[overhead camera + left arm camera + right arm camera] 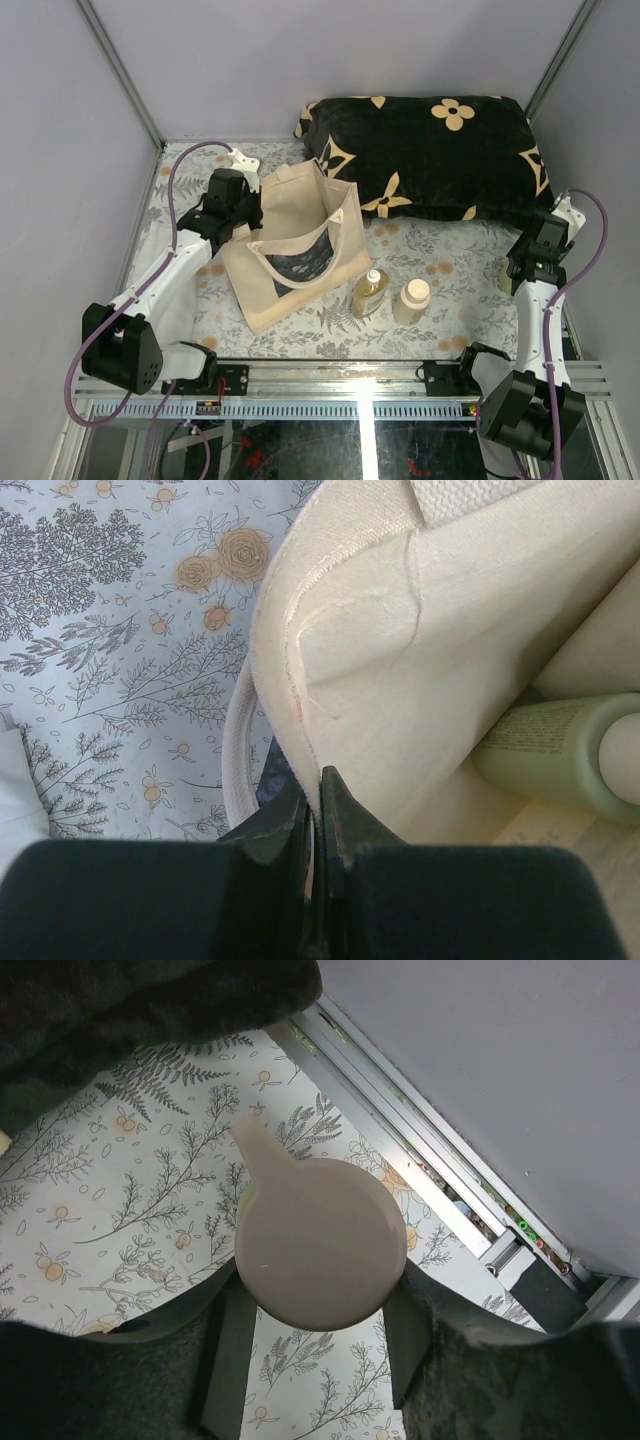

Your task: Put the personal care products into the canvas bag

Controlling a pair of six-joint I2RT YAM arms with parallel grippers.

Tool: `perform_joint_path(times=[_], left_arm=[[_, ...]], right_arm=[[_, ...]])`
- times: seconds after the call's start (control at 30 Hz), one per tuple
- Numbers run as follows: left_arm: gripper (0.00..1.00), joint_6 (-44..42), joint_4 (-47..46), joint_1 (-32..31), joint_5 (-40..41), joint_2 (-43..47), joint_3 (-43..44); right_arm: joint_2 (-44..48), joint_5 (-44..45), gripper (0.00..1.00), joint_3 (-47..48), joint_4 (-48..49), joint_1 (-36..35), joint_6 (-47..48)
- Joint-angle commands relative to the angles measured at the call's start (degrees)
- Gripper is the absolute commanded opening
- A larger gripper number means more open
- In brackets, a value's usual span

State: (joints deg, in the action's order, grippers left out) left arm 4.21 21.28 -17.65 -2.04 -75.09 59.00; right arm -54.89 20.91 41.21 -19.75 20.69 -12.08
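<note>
The canvas bag [300, 215] stands open at left centre of the table. My left gripper [245, 225] is shut on its left rim; in the left wrist view the cloth edge [300, 710] is pinched between the closed jaws of that gripper [320, 780]. An olive-green bottle [560, 750] lies inside the bag. The amber-yellow bottle [370, 293] and the cream bottle [412, 300] stand side by side in front of the bag's right corner. My right gripper [512, 280] sits at the table's right edge, its fingers closed on the second olive-green bottle, whose pale round cap [320, 1240] fills the right wrist view.
The black cushion with cream flowers [430, 150] lies along the back right and shows in the right wrist view [120, 1010]. A metal rail [420, 1160] and grey wall run close beside the right gripper. The flowered table cover [440, 240] lies between cushion and bottles.
</note>
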Motion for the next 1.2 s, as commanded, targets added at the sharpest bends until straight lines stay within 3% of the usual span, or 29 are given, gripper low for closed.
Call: perform_joint_path(times=[0.0, 0.13, 0.73, 1.17], left_arm=[[0.00, 1.33, 1.79, -0.98, -2.64, -1.53, -0.45], [0.00, 1.41, 1.41, -0.98, -3.10, -1.63, -0.79], [0.00, 1.45, 1.13, -1.03, -3.39, -2.10, -0.65], [0.00, 1.40, 1.07, -1.17, -2.93, -2.83, 0.61]], right_arm=[[1.45, -0.64, 0.45, -0.25, 1.98, 0.28, 1.23], [2.18, -0.69, 0.32, -0.64, 2.23, 0.23, 1.62], [2.07, -1.31, 0.00, 3.17, -1.54, 0.20, 1.82], [-0.03, -9.86, 0.00, 11.94, -4.88, 0.06, 2.58]])
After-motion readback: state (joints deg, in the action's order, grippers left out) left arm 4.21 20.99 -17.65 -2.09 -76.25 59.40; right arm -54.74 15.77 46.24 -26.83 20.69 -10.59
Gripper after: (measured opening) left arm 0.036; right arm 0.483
